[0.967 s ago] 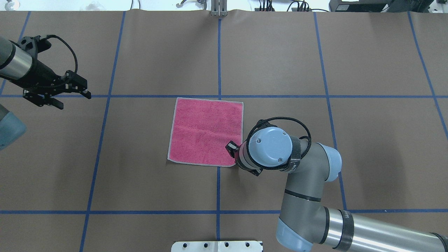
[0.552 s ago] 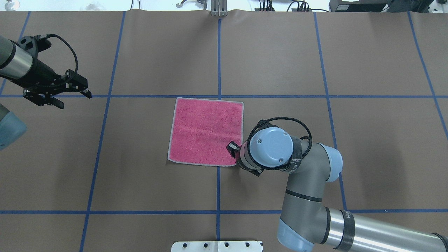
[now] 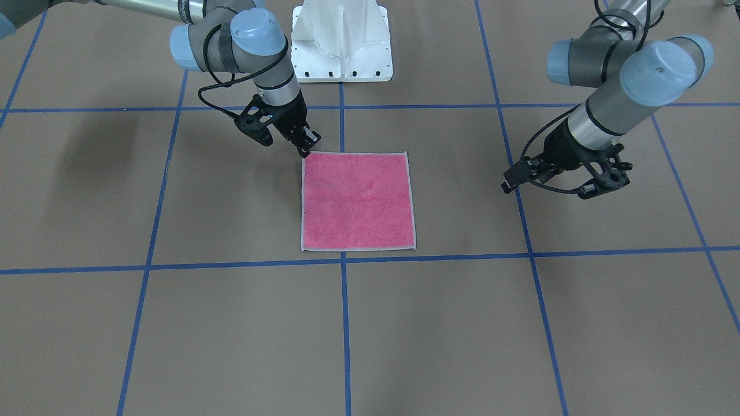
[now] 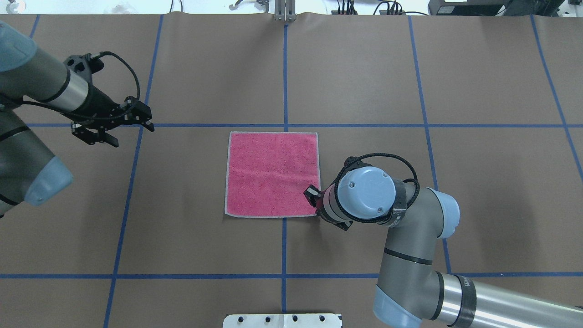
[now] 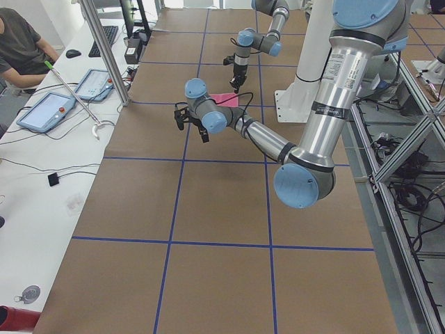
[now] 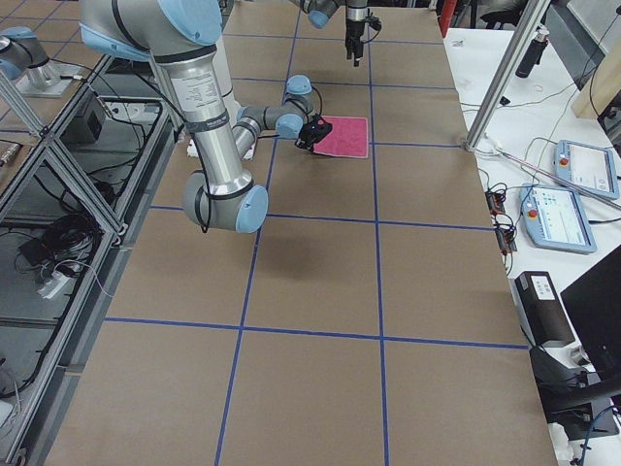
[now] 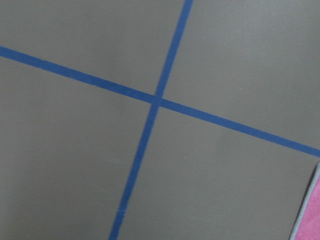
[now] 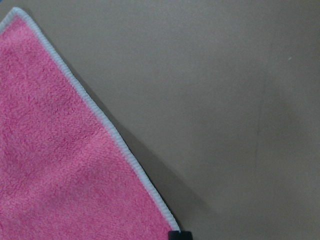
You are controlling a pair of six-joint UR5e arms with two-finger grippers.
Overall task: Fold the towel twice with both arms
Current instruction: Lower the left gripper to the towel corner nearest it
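My right gripper [image 3: 304,149], grip unclear, sits at the small square pink terry towel [image 3: 358,202]'s corner nearest me; my left gripper [image 4: 132,134], open, hangs well apart.

Pink-face-up towel [image 4: 272,173] flat, unfolded on worktop [image 4: 410,68]; right pincer [image 3: 304,150] pinches its robot-side corner, left pincer [image 4: 133,135] spread, well apart.

**Towel** [image 4: 272,173]: pink looped terry cloth, matt and rough. Its hem [image 8: 100,116] is light grey, ribbed and stitched.

**Table** [image 4: 455,68]: covered by a smooth, matt brown sheet that looks like paper. The grid on it is blue tape [image 4: 284,77] with a faint sheen.

**Left arm** [image 4: 68,91] and **right arm** [image 4: 492,303]: satin silver-grey metal tubes. The joint caps [image 4: 366,189] are smooth light blue plastic.

**Left hand** [image 4: 135,136] and **right hand** [image 3: 304,151]: matt black, apparently plastic.

**Cables** [image 4: 381,155]: black braided sleeve.

**Base** [image 3: 341,40], top centre of the front-facing view: smooth, white, semi-gloss.
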